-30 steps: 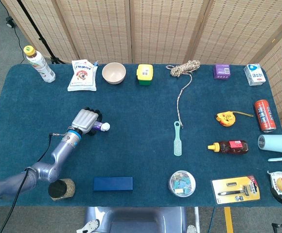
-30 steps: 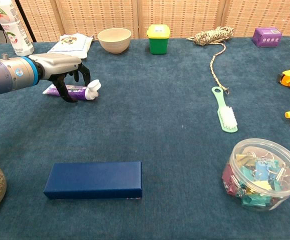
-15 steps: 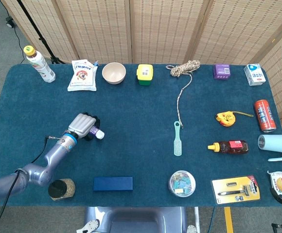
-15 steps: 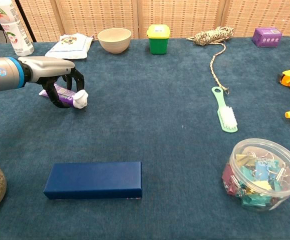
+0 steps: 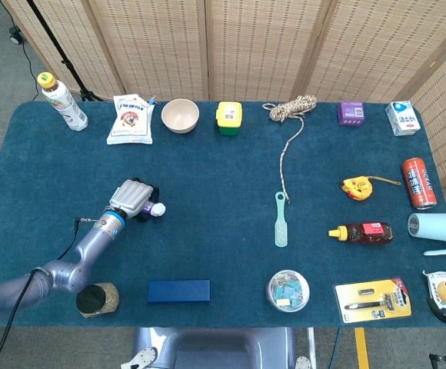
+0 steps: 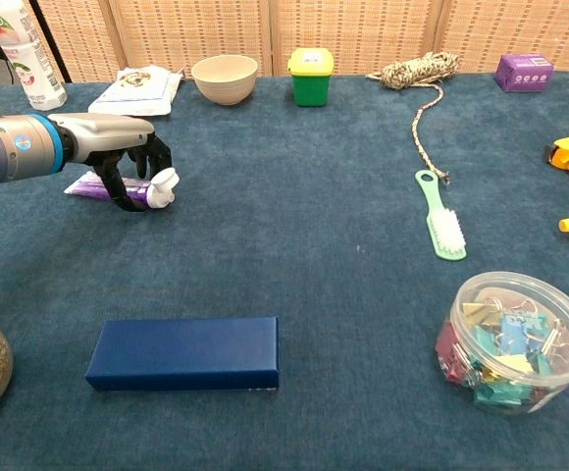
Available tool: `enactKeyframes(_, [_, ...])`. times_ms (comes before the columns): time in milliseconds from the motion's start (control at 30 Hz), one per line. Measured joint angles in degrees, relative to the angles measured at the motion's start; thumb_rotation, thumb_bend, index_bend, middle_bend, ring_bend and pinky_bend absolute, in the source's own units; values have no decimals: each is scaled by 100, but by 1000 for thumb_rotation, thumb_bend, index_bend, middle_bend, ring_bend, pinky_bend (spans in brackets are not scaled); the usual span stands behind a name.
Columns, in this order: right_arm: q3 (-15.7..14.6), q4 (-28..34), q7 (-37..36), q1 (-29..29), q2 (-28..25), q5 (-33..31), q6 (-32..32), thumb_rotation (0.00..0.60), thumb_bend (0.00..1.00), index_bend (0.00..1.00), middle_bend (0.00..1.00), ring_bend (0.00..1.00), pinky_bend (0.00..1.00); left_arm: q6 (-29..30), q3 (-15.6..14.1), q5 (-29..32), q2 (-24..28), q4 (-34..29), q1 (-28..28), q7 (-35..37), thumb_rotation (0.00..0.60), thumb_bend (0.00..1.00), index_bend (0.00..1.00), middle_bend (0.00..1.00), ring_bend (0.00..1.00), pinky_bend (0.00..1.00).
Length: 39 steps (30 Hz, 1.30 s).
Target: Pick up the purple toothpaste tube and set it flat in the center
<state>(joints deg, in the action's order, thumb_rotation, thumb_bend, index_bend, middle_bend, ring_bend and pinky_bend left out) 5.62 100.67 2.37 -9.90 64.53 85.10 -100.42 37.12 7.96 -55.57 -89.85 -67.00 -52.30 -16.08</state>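
One toothpaste tube (image 5: 153, 208), one bowl (image 5: 181, 115), one brush (image 5: 281, 220).

Bright even light, sharp pics

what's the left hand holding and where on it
The left hand grips the purple toothpaste tube around its body near the cap end; the white cap sticks out past the fingers. The right hand is partly in view.
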Motion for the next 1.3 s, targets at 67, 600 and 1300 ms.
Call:
enactKeyframes(67, [1,11,10,-7,-5,1,-9,600,0,162,106,7,12,-52,30,-43,-17,50,-44,80,600,249,424,336,340,218])
enactKeyframes(600, [-8,39,26,-39,12,2,-23,600,0,163,106,7,12,-3,-68,-327,-36,254,13,278,600,249,424,337,340,226])
enactKeyframes(1300, [14,110,72,-23,0,27,-9,600,0,165,108,7,12,312,-123,-765,-123,391,271,742,600,318,495,417,406,407])
